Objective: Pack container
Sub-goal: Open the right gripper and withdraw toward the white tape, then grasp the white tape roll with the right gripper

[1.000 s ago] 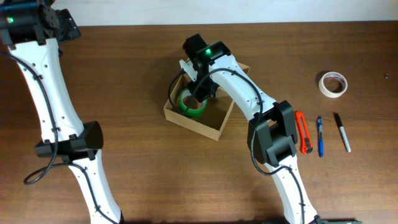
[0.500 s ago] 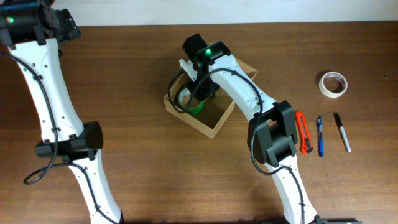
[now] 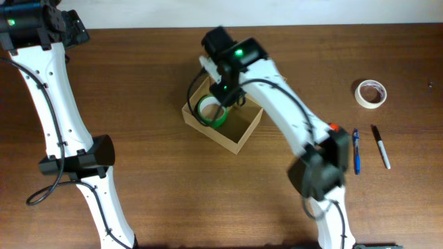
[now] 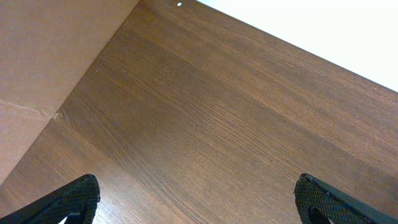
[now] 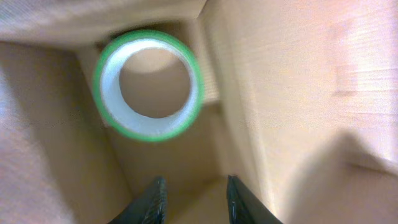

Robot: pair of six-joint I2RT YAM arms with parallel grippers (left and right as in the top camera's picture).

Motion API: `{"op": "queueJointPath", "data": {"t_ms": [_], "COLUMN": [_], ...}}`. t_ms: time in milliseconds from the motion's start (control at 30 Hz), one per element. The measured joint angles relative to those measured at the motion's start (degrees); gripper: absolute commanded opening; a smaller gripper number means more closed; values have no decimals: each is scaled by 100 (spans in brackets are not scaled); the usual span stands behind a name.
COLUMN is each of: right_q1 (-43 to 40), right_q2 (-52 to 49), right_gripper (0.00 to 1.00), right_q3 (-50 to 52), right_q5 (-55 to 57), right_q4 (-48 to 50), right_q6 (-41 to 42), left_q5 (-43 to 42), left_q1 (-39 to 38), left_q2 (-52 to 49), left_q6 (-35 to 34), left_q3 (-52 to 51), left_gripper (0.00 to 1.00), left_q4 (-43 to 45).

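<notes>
The container (image 3: 239,142), an open brown cardboard box, sits at the table's middle. A green tape roll (image 3: 211,113) lies flat in its left corner. My right gripper (image 3: 223,88) hovers over that corner. In the right wrist view the green tape roll (image 5: 149,130) lies on the box floor ahead of my right gripper (image 5: 194,199), whose jaws stand slightly apart with nothing between them, and the container wall (image 5: 292,93) rises on the right. My left gripper (image 3: 75,32) stays at the far left; in its own view the left gripper (image 4: 196,199) is wide open over bare wood.
A white tape roll (image 3: 370,93) lies at the far right. Below it are a blue pen (image 3: 356,152) and a black marker (image 3: 381,146). An orange cutter (image 3: 333,127) shows only as a sliver behind my right arm.
My right gripper has let go of the green tape roll and risen above the box. The roll now rests in the box's left corner. The right arm's elbow swung down and right.
</notes>
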State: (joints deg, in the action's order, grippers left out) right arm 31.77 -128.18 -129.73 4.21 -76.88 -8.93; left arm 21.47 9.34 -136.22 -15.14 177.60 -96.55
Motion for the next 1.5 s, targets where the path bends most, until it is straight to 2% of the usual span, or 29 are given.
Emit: {"op": "queueJointPath", "data": {"t_ms": [167, 300, 567, 733, 900, 1167, 1500], "right_q1": [-131, -691, -3230, -4454, -5093, -5646, -5984], "right_q2": [1353, 2164, 2828, 2688, 1943, 625, 85], "right_gripper": [34, 33, 33, 32, 31, 32, 36], "right_q3": [0, -4, 367, 1207, 1764, 1836, 1838], "right_q5": [601, 807, 866, 647, 490, -31, -417], "right_q4": [-55, -105, 120, 380, 503, 955, 1235], "right_q6": [26, 142, 697, 1285, 1956, 2739, 3049], "left_q5": [0, 0, 0, 0, 0, 0, 0], "left_q1": [0, 0, 0, 0, 0, 0, 0], "left_q2": [0, 0, 0, 0, 0, 0, 0], "left_q6": [0, 0, 0, 0, 0, 0, 0], "left_q3": [0, 0, 0, 0, 0, 0, 0], "left_gripper": [100, 100, 100, 100, 100, 100, 100], "left_q4": [0, -2, 0, 0, -2, -2, -2]}}
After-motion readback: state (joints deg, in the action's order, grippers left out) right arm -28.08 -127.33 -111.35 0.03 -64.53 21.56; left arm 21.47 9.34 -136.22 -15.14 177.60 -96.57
